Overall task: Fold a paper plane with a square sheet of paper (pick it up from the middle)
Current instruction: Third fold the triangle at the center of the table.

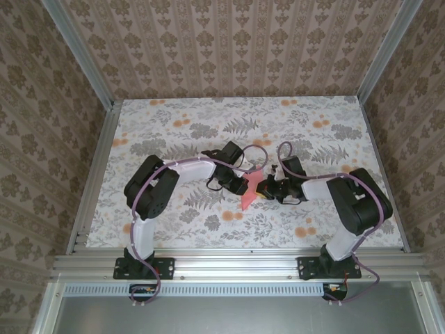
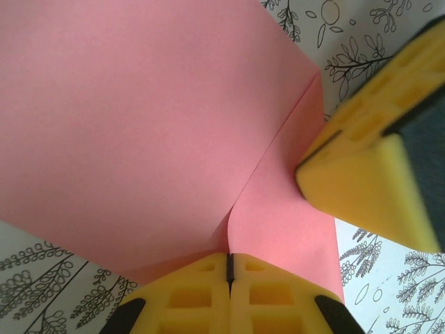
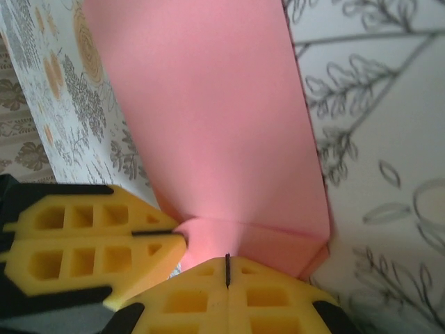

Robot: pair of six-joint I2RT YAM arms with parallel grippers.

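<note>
The square sheet of paper (image 1: 249, 191) is near the middle of the worktop (image 1: 174, 118), a little toward its near edge, caught between the two arms. It is partly folded, with a crease running up from the grip. The left tool (image 2: 229, 268) is clenched on one edge of the pink paper, its yellow pads pressed flat together with the paper between them. The right tool (image 3: 228, 268) is pressed shut on top of the same sheet just beside it. In each wrist view the other tool's pads sit very near, so both tools crowd one small patch of paper. Whether the far end of the sheet rests on the worktop or hangs free cannot be told from above. The main danger, as I judge it, is a tear. If the arms pull apart or twist unevenly, the thin paper between the pinch and the press so close by takes all the strain. The pads could also knock each other and shift the crease off line. If the grip or the press slackens, the sheet could slide, and the fold would land crooked or spring open.
</note>
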